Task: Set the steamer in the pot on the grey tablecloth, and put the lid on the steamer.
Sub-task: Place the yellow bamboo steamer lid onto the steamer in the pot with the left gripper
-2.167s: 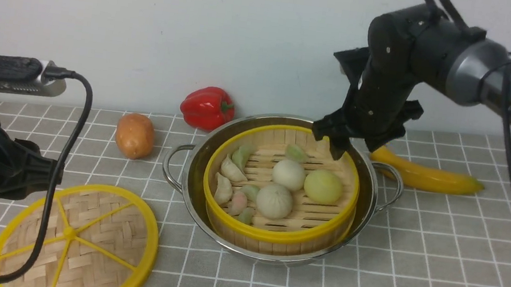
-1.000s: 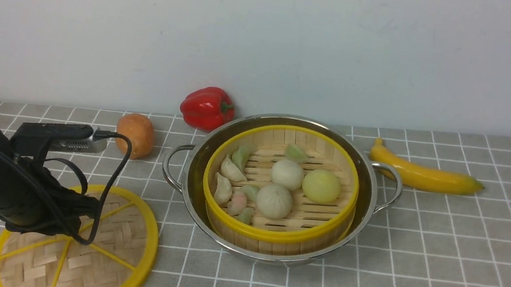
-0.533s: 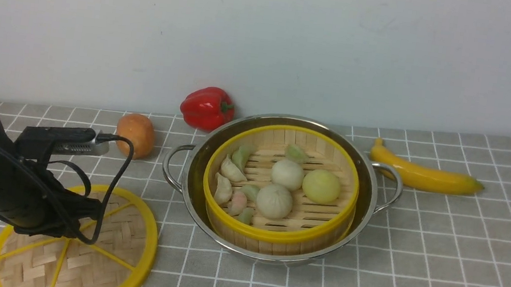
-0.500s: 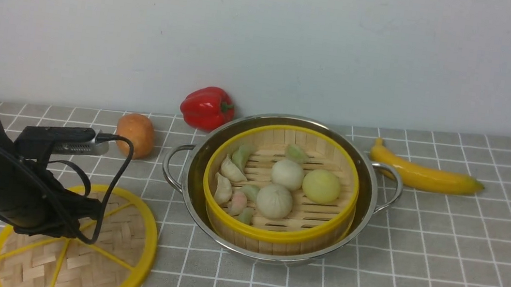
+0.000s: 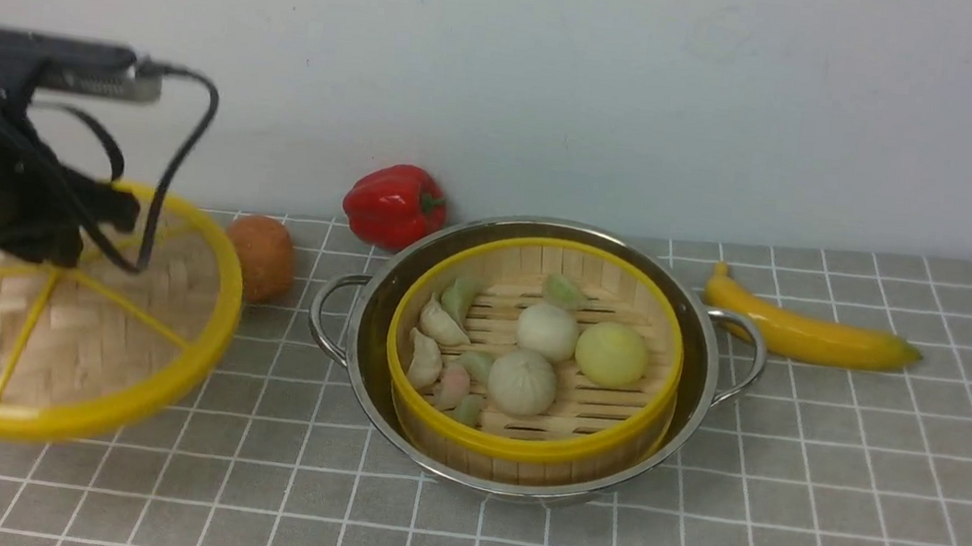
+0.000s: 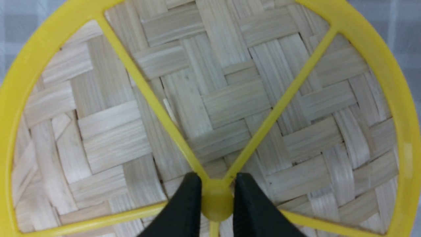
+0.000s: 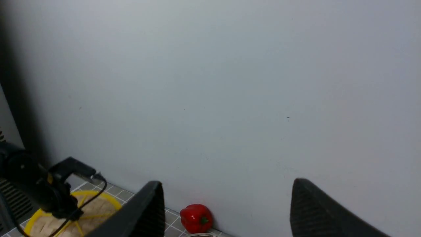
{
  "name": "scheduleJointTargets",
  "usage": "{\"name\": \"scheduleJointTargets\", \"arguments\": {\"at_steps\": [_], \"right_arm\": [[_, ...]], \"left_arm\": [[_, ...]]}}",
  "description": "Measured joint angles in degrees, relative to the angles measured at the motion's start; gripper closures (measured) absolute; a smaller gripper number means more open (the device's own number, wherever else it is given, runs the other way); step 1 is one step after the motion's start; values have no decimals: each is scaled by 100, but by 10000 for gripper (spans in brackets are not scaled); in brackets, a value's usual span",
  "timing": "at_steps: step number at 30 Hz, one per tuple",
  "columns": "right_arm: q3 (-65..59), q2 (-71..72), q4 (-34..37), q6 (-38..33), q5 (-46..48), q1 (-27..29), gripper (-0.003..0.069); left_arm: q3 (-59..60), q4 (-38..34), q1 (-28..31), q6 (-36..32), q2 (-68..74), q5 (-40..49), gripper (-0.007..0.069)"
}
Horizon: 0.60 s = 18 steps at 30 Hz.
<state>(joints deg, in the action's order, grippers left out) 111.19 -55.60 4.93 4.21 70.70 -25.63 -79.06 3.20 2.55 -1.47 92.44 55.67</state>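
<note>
The bamboo steamer [image 5: 521, 444] sits inside the steel pot [image 5: 370, 314] on the grey tablecloth [image 5: 838, 502], with buns and dumplings on its slatted floor. The woven lid [image 5: 80, 334] with yellow rim and spokes hangs tilted in the air at the left, clear of the cloth. My left gripper [image 6: 216, 197] is shut on the lid's [image 6: 230, 98] yellow hub where the spokes meet. In the front view the gripper [image 5: 67, 245] is mostly hidden behind its own black wrist. My right gripper [image 7: 227, 194] is open and faces the wall, holding nothing. It is outside the front view.
A red bell pepper [image 5: 394, 204] and a brown potato [image 5: 262, 257] stand behind the pot to the left, the potato just right of the raised lid. A yellow banana [image 5: 803, 335] lies to the pot's right. A white wall closes the back.
My left gripper closed on the lid's hub and has lifted the lid off the cloth, up and to the left. The right arm withdrew from over the steamer and out of the front view.
</note>
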Motion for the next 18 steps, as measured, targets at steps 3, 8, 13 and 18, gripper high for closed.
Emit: {"name": "scheduleJointTargets", "arguments": {"at_steps": [3, 8, 13, 18], "right_arm": [[0, 24, 0, 0, 0, 0, 159], [0, 31, -2, 25, 0, 0, 159], [0, 31, -2, 91, 0, 0, 159], [0, 31, -2, 126, 0, 0, 159]], "left_arm": [[-542, -242, -282, -6, 22, 41, 512], [-1090, -764, -1414, -63, 427, -185, 512], [-1333, -854, -2362, -62, 1017, -472, 512], [-1509, -861, -2813, -50, 1529, -651, 512]]}}
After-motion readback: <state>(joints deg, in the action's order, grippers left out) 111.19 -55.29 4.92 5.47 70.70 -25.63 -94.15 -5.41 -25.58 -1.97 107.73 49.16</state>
